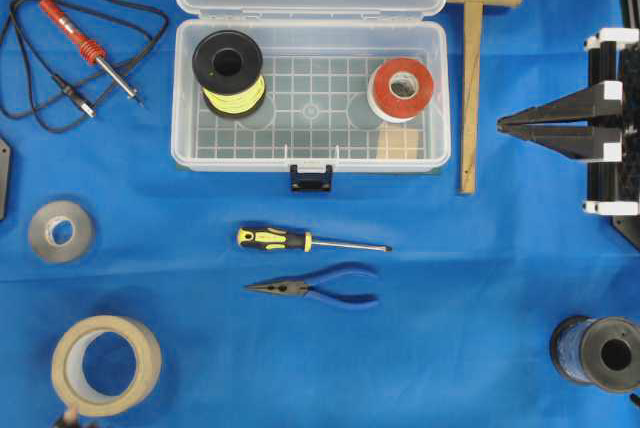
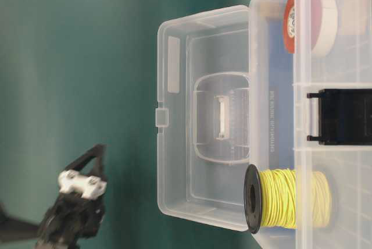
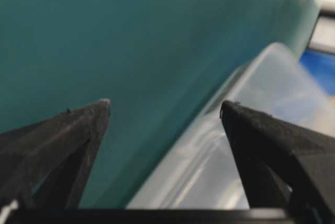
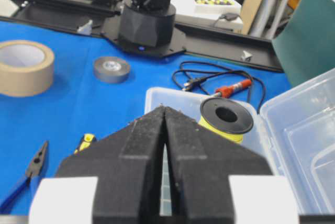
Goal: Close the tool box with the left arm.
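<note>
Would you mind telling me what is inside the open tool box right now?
The tool box holds a black spool of yellow wire at one end and a red-and-white tape roll at the other, with bare gridded floor between. Whatever lies under them is covered.

The box (image 1: 310,153) lies left of the right gripper (image 1: 503,125), with a hammer (image 1: 470,88) between them. Two spools (image 1: 229,70) sit inside it. A screwdriver (image 1: 310,241) and pliers (image 1: 320,290) lie before the box.

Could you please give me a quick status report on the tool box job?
Left gripper open, empty, near the raised lid. Right gripper shut, parked aside. Tool box wide open, spools inside. Nothing seen blocking the lid.
</note>
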Tool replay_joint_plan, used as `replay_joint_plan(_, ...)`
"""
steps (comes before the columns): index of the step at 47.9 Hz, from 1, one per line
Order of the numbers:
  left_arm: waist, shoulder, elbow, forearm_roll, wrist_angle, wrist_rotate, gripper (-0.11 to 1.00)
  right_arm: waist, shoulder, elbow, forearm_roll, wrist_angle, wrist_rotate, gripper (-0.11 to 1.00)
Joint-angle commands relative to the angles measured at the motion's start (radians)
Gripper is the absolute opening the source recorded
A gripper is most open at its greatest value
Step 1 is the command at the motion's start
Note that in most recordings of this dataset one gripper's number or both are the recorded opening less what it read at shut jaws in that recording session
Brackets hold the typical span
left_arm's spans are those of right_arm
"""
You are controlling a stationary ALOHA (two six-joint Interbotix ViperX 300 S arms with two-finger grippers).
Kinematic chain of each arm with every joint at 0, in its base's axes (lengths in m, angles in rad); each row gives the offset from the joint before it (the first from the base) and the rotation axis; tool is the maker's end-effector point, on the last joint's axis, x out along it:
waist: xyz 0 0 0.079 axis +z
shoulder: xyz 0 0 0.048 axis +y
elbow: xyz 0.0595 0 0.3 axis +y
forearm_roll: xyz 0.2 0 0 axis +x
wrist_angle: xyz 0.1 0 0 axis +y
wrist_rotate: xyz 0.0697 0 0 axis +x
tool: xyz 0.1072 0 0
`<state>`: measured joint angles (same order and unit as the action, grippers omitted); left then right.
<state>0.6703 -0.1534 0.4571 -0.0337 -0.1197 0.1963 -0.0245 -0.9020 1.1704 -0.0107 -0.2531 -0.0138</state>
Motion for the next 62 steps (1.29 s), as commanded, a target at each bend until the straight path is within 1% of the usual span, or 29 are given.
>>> replay_joint_plan(1, 0.026, 0.043, -0.1, -0.002, 0.103, 0.025, 0.93, -0.003, 0.008, -0.017, -0.003, -0.003, -0.002, 0.0)
replay_joint_plan(10, 0.049, 0.146, -0.219, 0.0, 0.278, 0.037, 0.93, -0.009, 0.012, -0.015, -0.005, 0.003, -0.003, 0.0)
replay_joint_plan(14, 0.049, 0.186, -0.256, 0.0, 0.36, 0.069, 0.93, -0.011, 0.015, -0.015, -0.005, 0.006, -0.003, 0.0)
replay_joint_plan(20, 0.049, 0.224, -0.288, 0.0, 0.442, 0.075, 0.93, -0.014, 0.015, -0.015, -0.006, 0.006, -0.003, 0.0)
replay_joint_plan(27, 0.046, 0.232, -0.293, 0.0, 0.486, 0.08, 0.93, -0.017, 0.017, -0.014, -0.006, 0.012, -0.003, 0.0)
replay_joint_plan(37, 0.021, 0.23, -0.295, 0.0, 0.548, 0.083, 0.93, -0.023, 0.017, -0.014, -0.006, 0.015, -0.003, 0.0)
replay_joint_plan(48, -0.048, 0.21, -0.311, 0.0, 0.632, 0.092, 0.93, -0.025, 0.015, -0.015, -0.006, 0.015, -0.003, 0.0)
replay_joint_plan(62, -0.141, 0.123, -0.308, 0.0, 0.712, 0.097, 0.93, -0.025, 0.015, -0.014, -0.005, 0.021, -0.005, 0.0)
